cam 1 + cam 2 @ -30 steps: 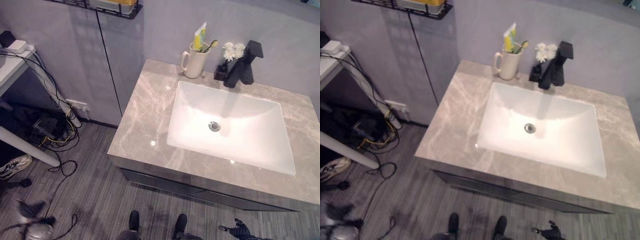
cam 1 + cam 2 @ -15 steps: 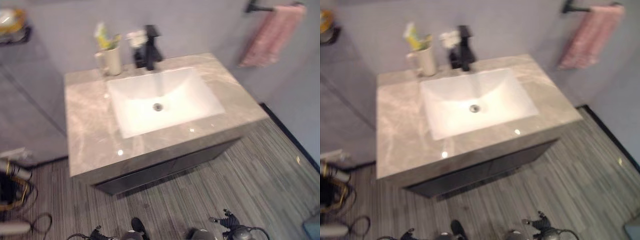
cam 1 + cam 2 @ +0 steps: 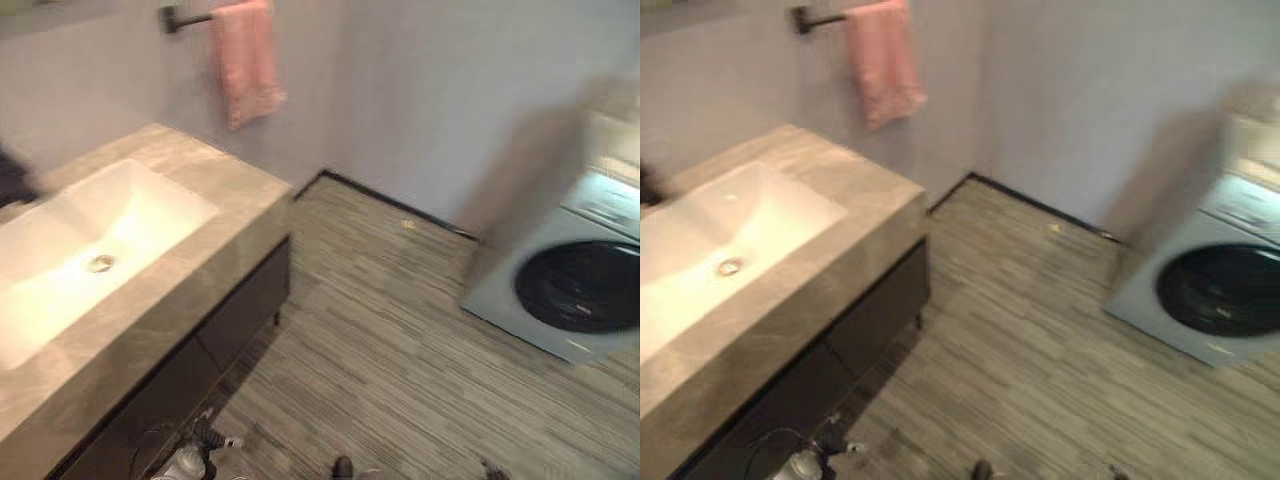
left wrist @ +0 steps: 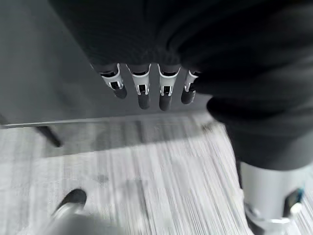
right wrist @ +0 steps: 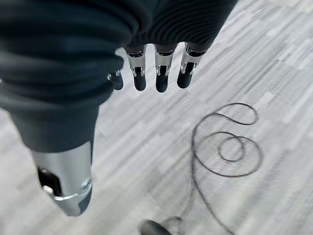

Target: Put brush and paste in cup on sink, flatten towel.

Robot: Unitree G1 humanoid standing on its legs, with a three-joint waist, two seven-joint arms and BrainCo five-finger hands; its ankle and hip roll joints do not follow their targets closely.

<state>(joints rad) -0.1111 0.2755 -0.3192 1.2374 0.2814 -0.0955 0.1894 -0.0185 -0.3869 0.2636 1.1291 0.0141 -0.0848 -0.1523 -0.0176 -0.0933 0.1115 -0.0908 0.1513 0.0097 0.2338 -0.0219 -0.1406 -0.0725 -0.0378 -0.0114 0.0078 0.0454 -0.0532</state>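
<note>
View has swung right since a second ago: cup out of frame, pink towel [image 3: 247, 60] hanging on far-wall rail above the bench [image 3: 215, 190]. Left hand [image 4: 146, 90] and right hand [image 5: 151, 73] hang relaxed, empty. Towel step judged pending.

A washing machine [image 3: 575, 280] stands on the striped wood floor [image 3: 400, 330] (against the wall).

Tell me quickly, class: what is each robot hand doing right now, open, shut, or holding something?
Left hand: open, fingers relaxed, holding nothing, hanging above the floor.
Right hand: open, fingers relaxed, holding nothing, hanging above the floor.
</note>
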